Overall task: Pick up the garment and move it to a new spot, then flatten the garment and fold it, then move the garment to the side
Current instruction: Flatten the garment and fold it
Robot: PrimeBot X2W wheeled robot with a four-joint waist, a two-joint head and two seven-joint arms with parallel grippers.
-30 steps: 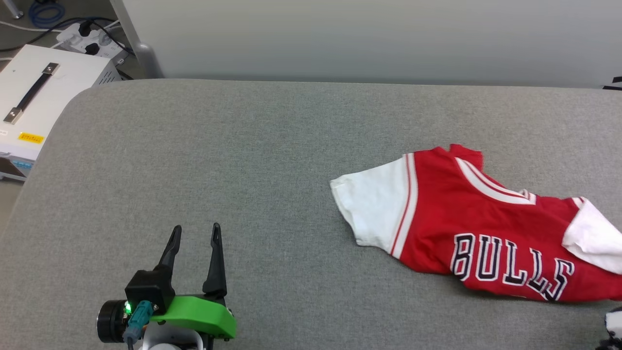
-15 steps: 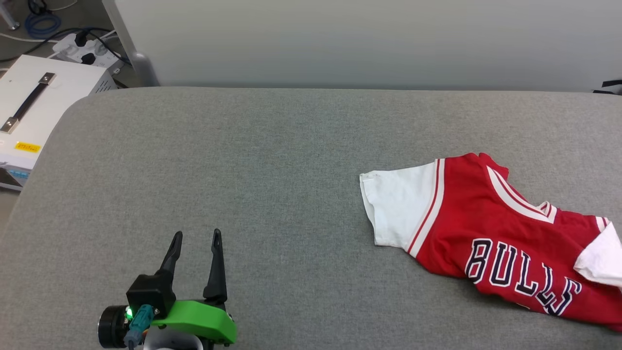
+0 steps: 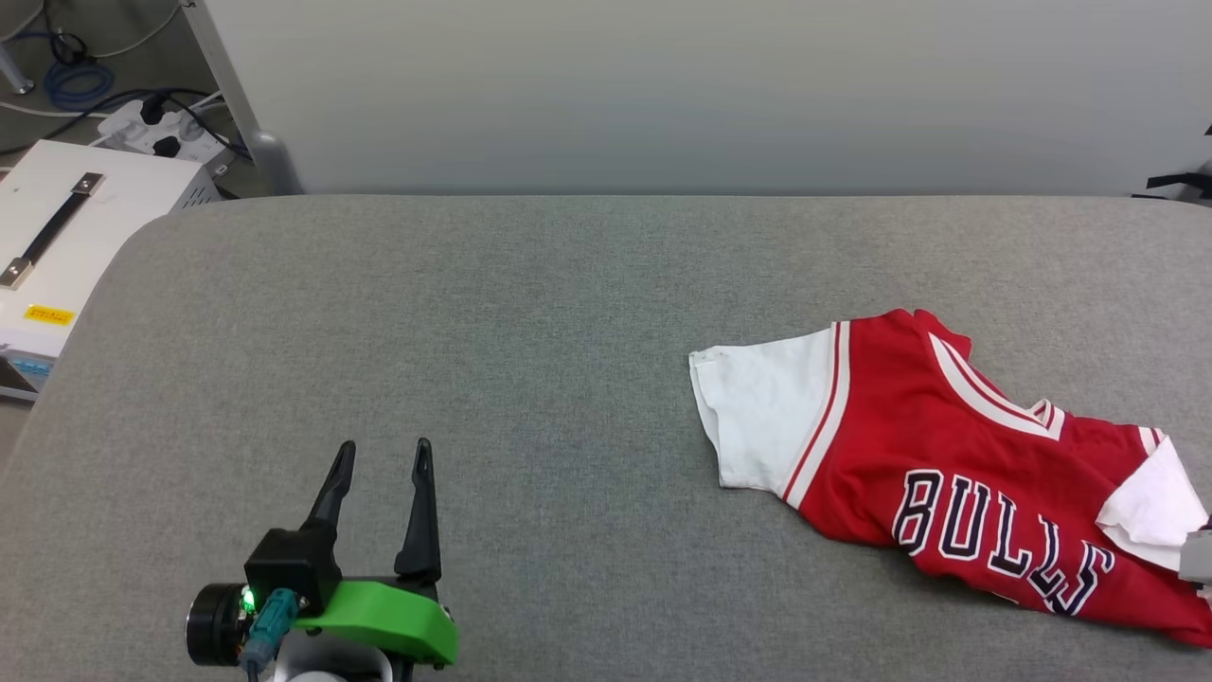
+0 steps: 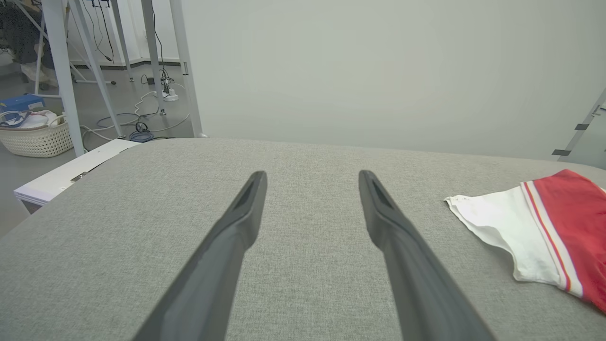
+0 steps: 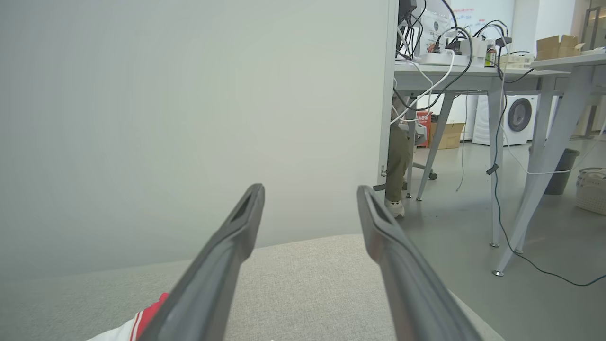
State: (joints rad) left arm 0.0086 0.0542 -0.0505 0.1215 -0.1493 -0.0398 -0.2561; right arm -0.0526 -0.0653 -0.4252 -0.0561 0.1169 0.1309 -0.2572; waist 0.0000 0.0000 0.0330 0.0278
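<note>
- As the head camera has tipped since a second ago, the grey table [image 3: 530,313] sits lower in the head view; that shift is the camera's, not the table's.
- The garment [image 3: 909,436] lies on the right part of the table, reaching the frame's lower right corner and well apart from the left gripper. Measured against the table's far edge it has shifted to the right.
- It is crumpled rather than flat: the red body runs slantwise, and creases buckle the chest.
- One white sleeve [image 3: 757,417] spreads open towards the middle of the table. The other [image 3: 1150,497] is doubled over onto the red near the frame's right edge.
- The black "BULLS" lettering [image 3: 994,526] faces up, tilted, with its last letter creased.
- The striped collar trim [image 3: 985,398] lies slantwise above the lettering.
- The right gripper [image 5: 308,188] has just opened. Its jaws stand wide with nothing between them, lifted over the table's right end, and a red-and-white scrap of garment shows under its left finger in the right wrist view.
- Judged from that, the garment has just been let go at its new spot, so the moving step looks done and flattening comes next.
- The left gripper [image 3: 383,443] hovers over bare table at the lower left, jaws wide and empty as before.
</note>
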